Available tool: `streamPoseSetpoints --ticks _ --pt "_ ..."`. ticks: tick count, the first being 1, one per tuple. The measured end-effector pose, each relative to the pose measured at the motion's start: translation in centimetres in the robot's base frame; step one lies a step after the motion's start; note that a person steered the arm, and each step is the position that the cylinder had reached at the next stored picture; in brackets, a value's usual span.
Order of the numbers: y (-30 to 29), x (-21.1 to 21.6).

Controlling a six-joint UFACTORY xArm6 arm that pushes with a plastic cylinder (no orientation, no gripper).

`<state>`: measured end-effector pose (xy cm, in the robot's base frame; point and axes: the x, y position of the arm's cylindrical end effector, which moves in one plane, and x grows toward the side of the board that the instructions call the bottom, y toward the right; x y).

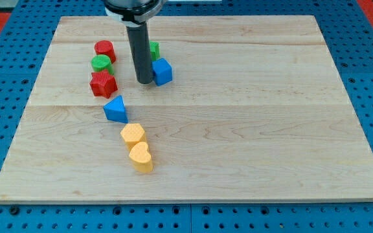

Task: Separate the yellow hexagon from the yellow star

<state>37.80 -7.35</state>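
my tip (144, 81) rests in the upper left of the frame, touching a blue cube (162, 70); no jaws to judge. below centre-left on the wooden board (271, 116), yellow hexagon (133, 134) touches a yellow heart-like block (141, 157).

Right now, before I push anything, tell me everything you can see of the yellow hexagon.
The yellow hexagon is a small, flat-topped block of matte yellow-orange, looking like painted wood or plastic. It lies flat on the wooden board, left of centre in the lower half. Its lower edge appears to touch the other yellow block, whose shape looks nearer a heart than a star. The blue triangle sits just above-left, a slight gap between. My tip is well above, beside the blue cube, not touching the hexagon.
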Motion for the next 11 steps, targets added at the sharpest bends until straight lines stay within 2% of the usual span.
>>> streamPoseSetpoints --ticks 2,5,6,8,9,11 --pt "2.4 0.7" --pt "2.0 13.2" --pt "-2.8 13.8" --pt "-5.9 11.9" --pt "-9.6 11.9" --pt "-10.0 7.2"
